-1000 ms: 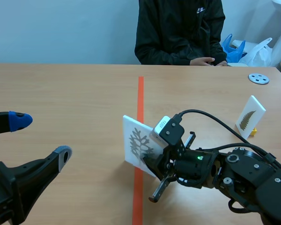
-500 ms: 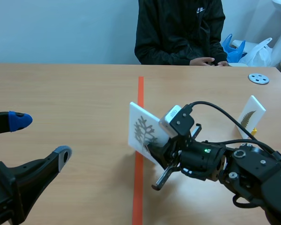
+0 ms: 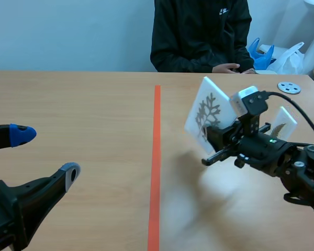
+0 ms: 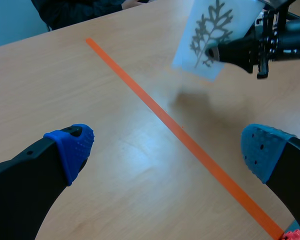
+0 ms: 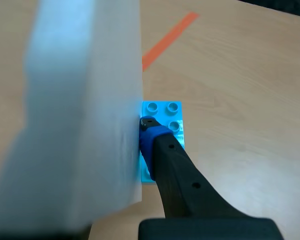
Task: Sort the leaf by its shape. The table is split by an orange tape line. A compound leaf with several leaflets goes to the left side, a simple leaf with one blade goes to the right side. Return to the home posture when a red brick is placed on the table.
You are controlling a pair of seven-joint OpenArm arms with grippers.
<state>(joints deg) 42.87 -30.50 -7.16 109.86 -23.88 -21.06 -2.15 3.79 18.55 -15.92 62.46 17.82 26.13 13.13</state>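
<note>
So the white card with a dark branching leaf printed on it (image 3: 209, 112) is up in the air, tilted, on the right side of the orange tape line (image 3: 156, 157), with just a soft shadow under it on the light wooden worktop (image 3: 83, 104). The right gripper (image 3: 209, 147) has its jaws pinching the card near its lower edge. In the right wrist view the card is a big blurry white slab filling most of the frame. One blue dotted pad (image 5: 149, 131) is pressed flat against it, and the other finger is completely hidden behind it. Sticking out past the card's bottom is a light blue studded brick (image 5: 162, 112). It looks like the card's base, but only part of it shows. The left gripper (image 3: 44, 154) sits low on the left side, well apart from the card, with its jaws spread wide and nothing between them. In its wrist view there's a small red patch (image 4: 292, 235) right by one finger, cut off, and I can't tell what it is. Behind the right arm stands a second white card with a fern-like leaf (image 3: 279, 128), partly blocked by the arm, with a bit of yellow base (image 3: 284, 145) peeking out. Further back there's a grey round disc with holes (image 3: 289, 87), a person in a black jacket (image 3: 201, 34) across the worktop, and some blue and white plastic bags (image 3: 275, 55).
</note>
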